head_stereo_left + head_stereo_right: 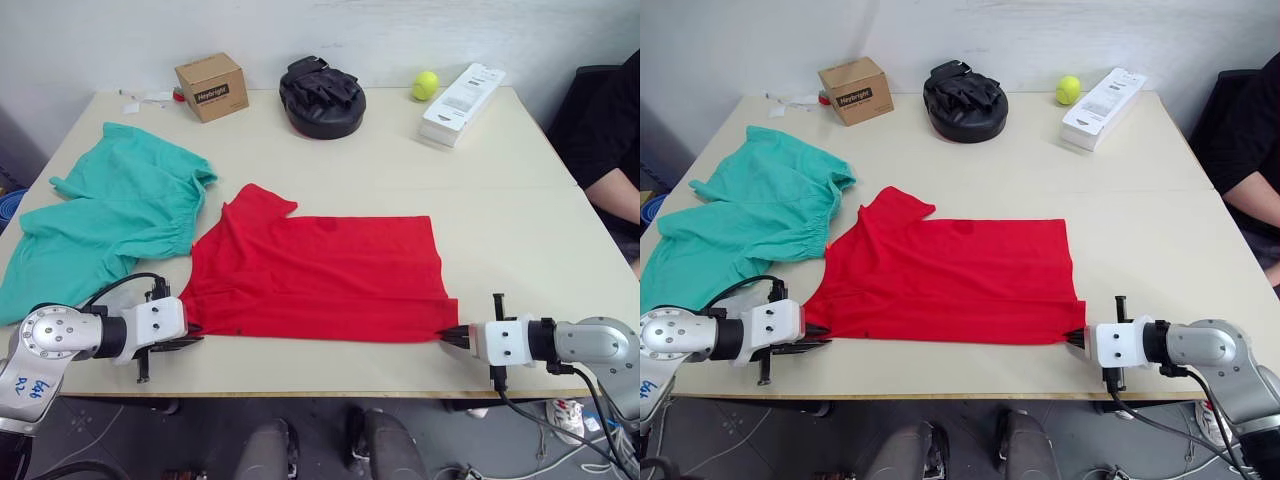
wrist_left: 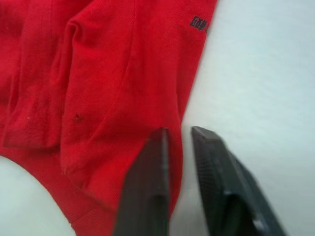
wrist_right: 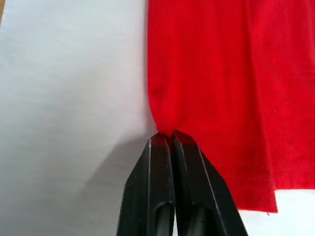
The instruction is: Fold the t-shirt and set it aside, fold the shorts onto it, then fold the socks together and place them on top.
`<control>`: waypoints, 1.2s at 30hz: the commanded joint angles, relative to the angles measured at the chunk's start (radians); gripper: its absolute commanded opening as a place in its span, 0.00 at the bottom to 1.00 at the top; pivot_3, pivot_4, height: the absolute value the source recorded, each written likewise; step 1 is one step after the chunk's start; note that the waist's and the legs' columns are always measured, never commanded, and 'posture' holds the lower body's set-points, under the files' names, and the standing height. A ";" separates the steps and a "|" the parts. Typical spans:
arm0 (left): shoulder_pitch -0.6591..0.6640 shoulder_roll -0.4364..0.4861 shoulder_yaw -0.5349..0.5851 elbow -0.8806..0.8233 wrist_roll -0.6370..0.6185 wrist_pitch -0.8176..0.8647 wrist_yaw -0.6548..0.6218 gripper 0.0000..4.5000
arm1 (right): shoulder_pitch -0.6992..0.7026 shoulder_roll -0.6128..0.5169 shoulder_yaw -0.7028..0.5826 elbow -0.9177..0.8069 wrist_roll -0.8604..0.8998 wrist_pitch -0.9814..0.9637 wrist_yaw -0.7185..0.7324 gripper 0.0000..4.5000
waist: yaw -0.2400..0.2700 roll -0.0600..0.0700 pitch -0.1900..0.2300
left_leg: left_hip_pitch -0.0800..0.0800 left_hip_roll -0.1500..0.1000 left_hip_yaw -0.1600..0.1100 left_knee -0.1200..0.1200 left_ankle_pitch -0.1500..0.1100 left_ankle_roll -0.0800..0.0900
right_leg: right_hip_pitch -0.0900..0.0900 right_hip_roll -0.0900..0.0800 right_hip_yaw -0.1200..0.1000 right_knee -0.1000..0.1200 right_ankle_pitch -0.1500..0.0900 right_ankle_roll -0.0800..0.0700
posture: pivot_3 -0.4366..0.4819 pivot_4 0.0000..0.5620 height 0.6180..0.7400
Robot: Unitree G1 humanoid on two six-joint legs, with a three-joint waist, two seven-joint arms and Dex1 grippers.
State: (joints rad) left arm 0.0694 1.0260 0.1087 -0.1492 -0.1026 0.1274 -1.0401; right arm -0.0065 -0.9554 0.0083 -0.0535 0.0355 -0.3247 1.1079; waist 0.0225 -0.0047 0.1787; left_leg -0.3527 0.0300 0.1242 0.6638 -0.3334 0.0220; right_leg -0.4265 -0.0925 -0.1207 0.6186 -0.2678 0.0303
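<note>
T-shirt: I had the t-shirt (image 1: 320,275) lying flat across the near half of the counter (image 1: 520,220), once folded as far as I could judge, one sleeve poking up at its far left corner.
Left gripper: the left gripper (image 1: 192,334) sat at the shirt's near left corner; in the left wrist view its fingers (image 2: 147,187) stood slightly parted with the red edge between them, so I read it as released or only loosely on the cloth, not clenched.
Right gripper: the right gripper (image 1: 452,337) was at the near right corner, fingers (image 3: 160,191) pressed together and pinching a small tuck of the red hem.
Shorts: the shorts (image 1: 110,215) lay spread and unfolded on the left side of the counter, just beside the shirt.
Socks: I could not find them.
Progress: early, by my reckoning. The shirt fold was under way and not finished, nothing had been set aside, and the shorts and socks were all left to do.
Writing: a small dark chest mark (image 2: 199,23) on the shirt, too blurred to read. The cardboard box (image 1: 212,87) at the far edge carried a dark label I could not read for certain.
Other: a black mitt (image 1: 321,95), a tennis ball (image 1: 425,85) and a white carton (image 1: 462,103) along the far edge, well apart from the clothes.
Bystander: a person's arm (image 1: 612,195) at the right edge.
</note>
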 commanded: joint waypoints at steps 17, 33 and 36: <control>0.442 0.015 0.223 -0.283 -0.096 0.182 -0.067 0.00 | 0.173 -0.187 -0.031 -0.156 0.228 0.145 0.268 0.00 | -0.021 0.000 0.000 | -0.001 0.000 0.000 -0.001 -0.009 0.005 | -0.002 0.000 0.000 -0.001 -0.007 0.004 | 0.48 0.27 1.00; 0.521 -0.034 0.295 -0.337 -0.152 0.288 -0.054 0.21 | 0.239 -0.175 -0.076 -0.199 0.204 0.181 0.183 0.00 | -0.022 0.001 0.000 | 0.000 0.000 0.000 -0.001 -0.010 0.000 | -0.001 0.000 0.000 0.000 -0.007 0.003 | 0.48 0.27 1.00; 0.535 -0.034 0.318 -0.356 -0.193 0.321 -0.077 0.43 | 0.254 -0.186 -0.098 -0.203 0.218 0.200 0.190 0.22 | -0.022 0.000 0.001 | -0.001 0.000 0.000 -0.001 -0.009 0.002 | -0.001 0.000 0.000 0.000 -0.007 0.003 | 0.48 0.27 1.00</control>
State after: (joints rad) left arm 0.5768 0.9967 0.4142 -0.5029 -0.2779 0.4187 -1.0959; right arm 0.2420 -1.1257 -0.0514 -0.2435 0.2382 -0.1404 1.2968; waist 0.0009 -0.0051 0.1796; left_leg -0.3534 0.0300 0.1243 0.6628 -0.3412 0.0254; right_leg -0.4280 -0.0925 -0.1209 0.6185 -0.2752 0.0333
